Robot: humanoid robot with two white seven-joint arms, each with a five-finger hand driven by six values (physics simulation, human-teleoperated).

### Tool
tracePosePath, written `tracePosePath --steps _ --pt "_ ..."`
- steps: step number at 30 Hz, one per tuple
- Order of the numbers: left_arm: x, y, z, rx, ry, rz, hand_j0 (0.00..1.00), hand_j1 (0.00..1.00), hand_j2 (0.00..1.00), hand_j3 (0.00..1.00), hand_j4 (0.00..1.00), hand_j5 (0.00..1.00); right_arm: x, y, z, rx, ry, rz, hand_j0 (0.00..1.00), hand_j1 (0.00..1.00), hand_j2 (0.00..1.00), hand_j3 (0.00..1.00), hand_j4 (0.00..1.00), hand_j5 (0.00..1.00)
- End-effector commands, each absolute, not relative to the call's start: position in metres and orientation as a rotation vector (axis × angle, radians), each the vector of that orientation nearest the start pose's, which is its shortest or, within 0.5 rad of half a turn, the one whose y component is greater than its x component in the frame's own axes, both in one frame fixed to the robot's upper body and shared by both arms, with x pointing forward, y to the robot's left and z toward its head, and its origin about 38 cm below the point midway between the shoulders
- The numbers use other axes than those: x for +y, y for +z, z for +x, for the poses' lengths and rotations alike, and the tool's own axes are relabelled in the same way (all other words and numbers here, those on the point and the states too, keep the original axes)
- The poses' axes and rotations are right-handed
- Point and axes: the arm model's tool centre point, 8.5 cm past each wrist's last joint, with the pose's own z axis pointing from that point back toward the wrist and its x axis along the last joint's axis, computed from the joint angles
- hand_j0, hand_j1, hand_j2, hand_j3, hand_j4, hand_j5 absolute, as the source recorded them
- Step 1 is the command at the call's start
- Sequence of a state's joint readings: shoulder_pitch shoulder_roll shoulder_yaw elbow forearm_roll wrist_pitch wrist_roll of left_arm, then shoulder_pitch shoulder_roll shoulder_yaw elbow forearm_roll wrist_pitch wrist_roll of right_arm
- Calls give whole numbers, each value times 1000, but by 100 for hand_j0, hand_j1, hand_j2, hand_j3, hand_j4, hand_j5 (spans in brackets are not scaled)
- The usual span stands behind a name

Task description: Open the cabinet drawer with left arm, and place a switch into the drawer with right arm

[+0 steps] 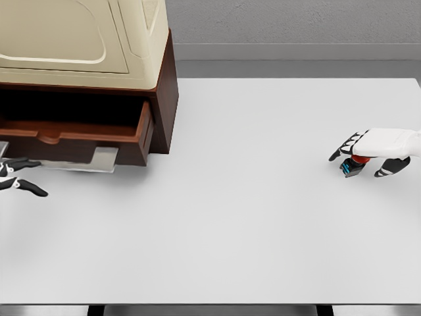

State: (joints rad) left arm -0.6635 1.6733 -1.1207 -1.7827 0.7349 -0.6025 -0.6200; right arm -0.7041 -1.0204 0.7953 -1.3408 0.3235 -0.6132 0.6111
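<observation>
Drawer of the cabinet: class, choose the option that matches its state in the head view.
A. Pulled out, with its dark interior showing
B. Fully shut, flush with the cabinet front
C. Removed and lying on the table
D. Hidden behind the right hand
A: the drawer juts forward from the cabinet, its dark interior showing above the front panel, while the right hand sits far across the table over the switch.

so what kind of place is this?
Probably a simulated test bench, not a real room: bare white table, plain grey wall, one cabinet with its drawer open, right hand over a small switch.
</observation>
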Motion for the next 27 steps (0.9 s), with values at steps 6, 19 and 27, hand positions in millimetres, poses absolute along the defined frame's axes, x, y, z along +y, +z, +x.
tracePosePath --steps 6,19,27 --pt "454 264 262 -1035 -1664 -131 88 88 88 88 88 88 -390 196 419 -1014 2138 -355 85 85 85 85 85 85" --pt "458 271 262 -1028 -1672 -101 91 91 91 91 91 91 -390 197 419 -1015 2138 -356 78 78 78 78 78 78" --pt "462 299 269 -1118 -1597 -68 93 93 93 93 93 93 -390 195 419 -1006 2144 -355 77 77 77 77 77 77"
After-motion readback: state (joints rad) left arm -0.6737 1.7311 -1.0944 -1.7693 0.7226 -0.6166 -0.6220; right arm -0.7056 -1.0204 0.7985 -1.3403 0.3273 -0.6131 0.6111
